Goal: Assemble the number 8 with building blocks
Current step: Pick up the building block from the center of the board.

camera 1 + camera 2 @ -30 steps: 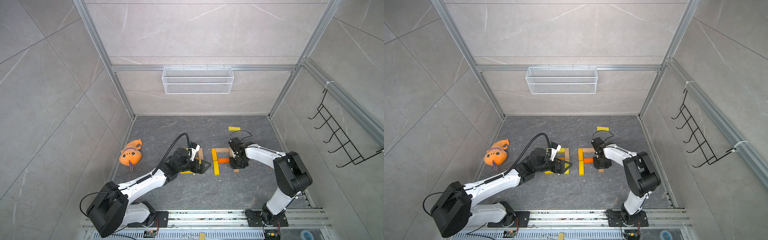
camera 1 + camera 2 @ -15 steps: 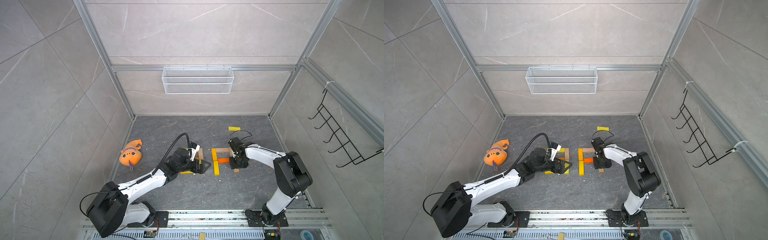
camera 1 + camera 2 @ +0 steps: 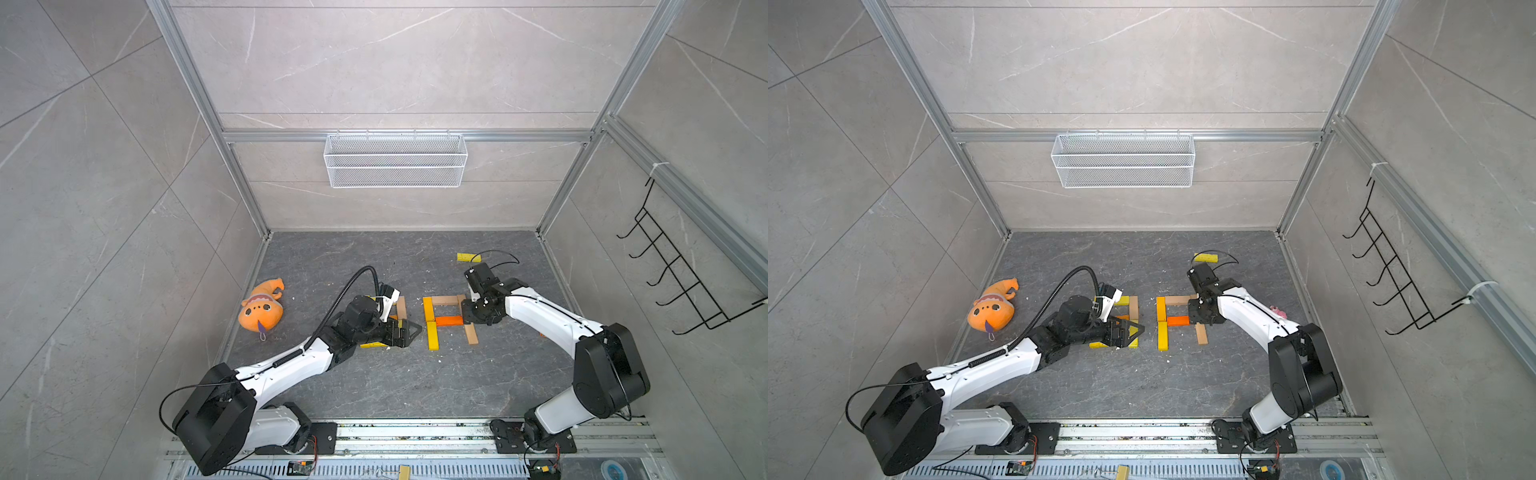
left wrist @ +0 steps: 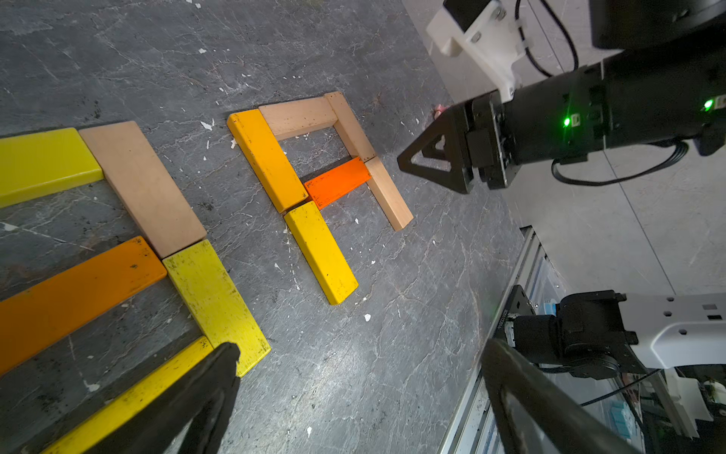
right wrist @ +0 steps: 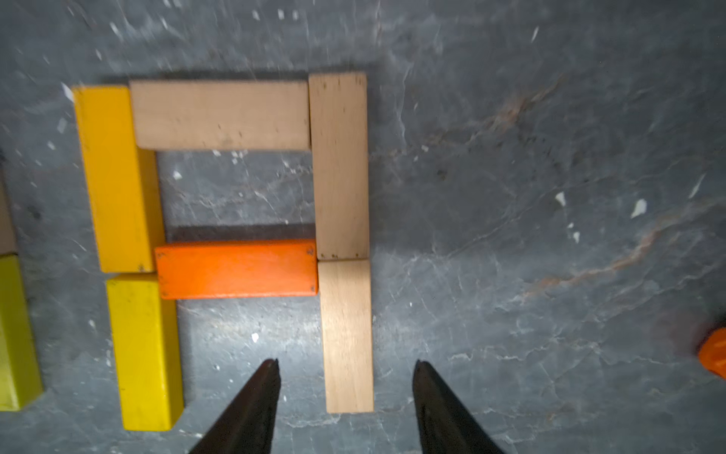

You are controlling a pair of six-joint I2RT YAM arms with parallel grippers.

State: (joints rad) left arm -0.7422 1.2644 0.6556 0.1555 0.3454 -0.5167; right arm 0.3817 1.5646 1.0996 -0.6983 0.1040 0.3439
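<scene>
An orange plush toy [image 3: 262, 309] lies well off to the outer side of the left arm. A wire basket [image 3: 395, 166] hangs on the back wall and a black hook rack [image 3: 673, 282] on the side wall, both far from either gripper. A spare yellow block [image 3: 468, 257] lies behind the right wrist, near its cable loop.

The right arm reaches low across the grey floor [image 3: 374, 257], with the right gripper [image 5: 345, 363] pointing down. Its jaws stand partly apart and hold nothing. The lower tan block [image 5: 347, 334] lies between the fingertips, with bare floor on each side of it. Just past the tips, the upper tan block [image 5: 340, 165] continues it end to end, and the orange block [image 5: 235, 269] runs sideways from their joint to two yellow bars.

The left arm stretches low too, and the left gripper [image 4: 361, 348] is spread wide and empty. One finger [image 4: 212, 393] hangs over the bottom yellow block [image 4: 129, 401] of the other block figure.
</scene>
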